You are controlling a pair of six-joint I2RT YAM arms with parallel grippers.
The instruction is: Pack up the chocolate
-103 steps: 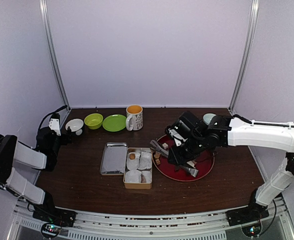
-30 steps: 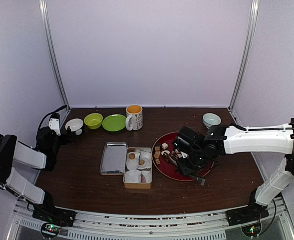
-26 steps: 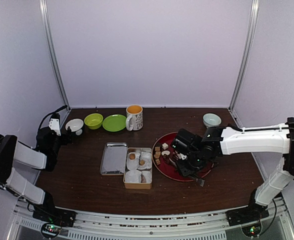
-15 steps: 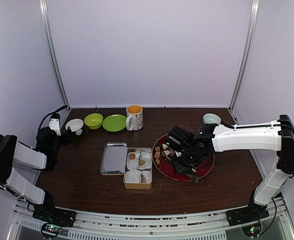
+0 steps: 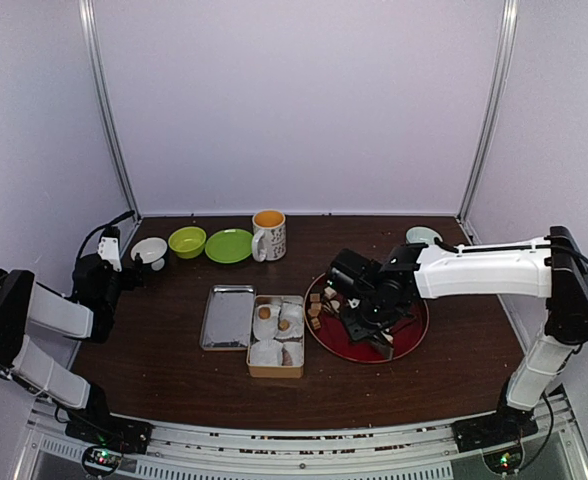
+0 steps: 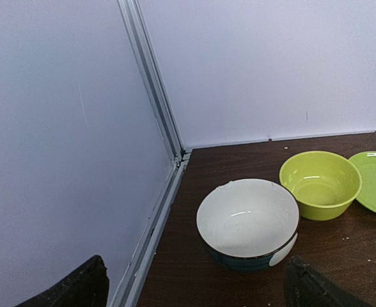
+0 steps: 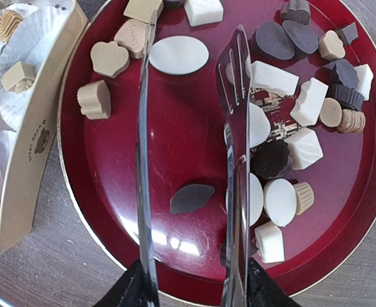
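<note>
The chocolate (image 7: 284,147), several dark, tan and white pieces, lies on a red plate (image 7: 111,166), seen also in the top view (image 5: 414,330). My right gripper (image 7: 191,291) is shut on thin metal tongs (image 7: 236,128), whose blades stand apart just above the plate. A white oval piece (image 7: 178,54) lies between the blade tips, and a dark leaf-shaped piece (image 7: 191,198) lies between the blades nearer me. The tan box (image 5: 277,336) left of the plate holds white paper liners and two tan pieces (image 5: 264,312). My left gripper (image 6: 194,288) is open and empty at the far left.
A metal lid (image 5: 228,316) lies left of the box. At the back stand a mug (image 5: 269,234), a green plate (image 5: 229,245), a green bowl (image 5: 187,241) and a white bowl (image 6: 249,224) close before the left gripper. A pale bowl (image 5: 421,235) sits behind the right arm.
My right gripper has moved only a little over the red plate with the tongs, staying near the plate's middle. The left arm has not moved.
</note>
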